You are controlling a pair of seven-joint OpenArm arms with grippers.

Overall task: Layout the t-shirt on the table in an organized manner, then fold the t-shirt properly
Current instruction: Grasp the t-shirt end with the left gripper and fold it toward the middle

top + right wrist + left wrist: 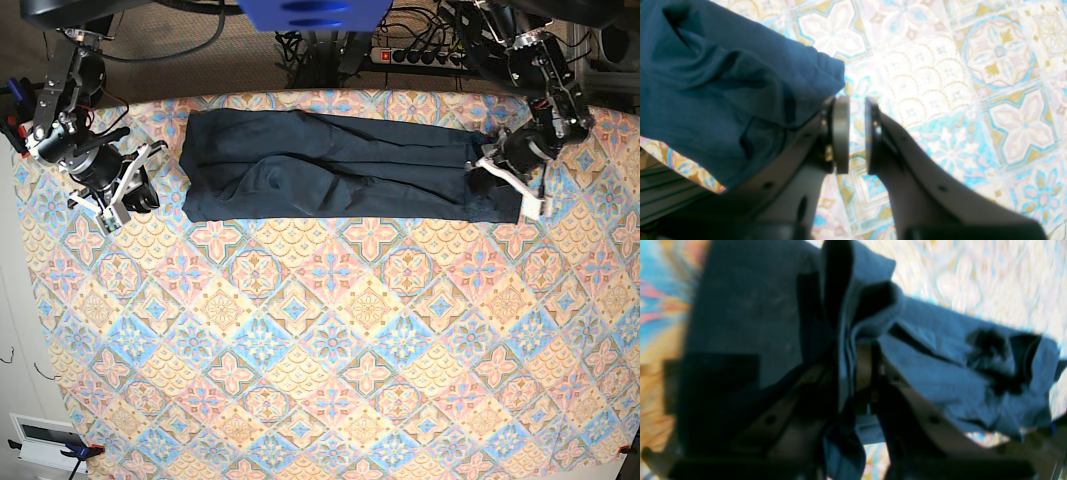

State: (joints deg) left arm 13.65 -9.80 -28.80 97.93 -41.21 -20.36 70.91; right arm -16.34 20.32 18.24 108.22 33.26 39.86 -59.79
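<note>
The dark navy t-shirt lies as a long flat band across the back of the patterned table. My left gripper is at the band's right end. In the left wrist view this gripper is shut on bunched folds of the t-shirt, above the table. My right gripper sits just off the band's left end. In the right wrist view it stands narrowly open with only the table showing in the gap, and the t-shirt lies beside its left finger.
Cables and a power strip lie on the floor behind the table's back edge. The table's left edge runs close to my right arm. A white box sits on the floor at the bottom left.
</note>
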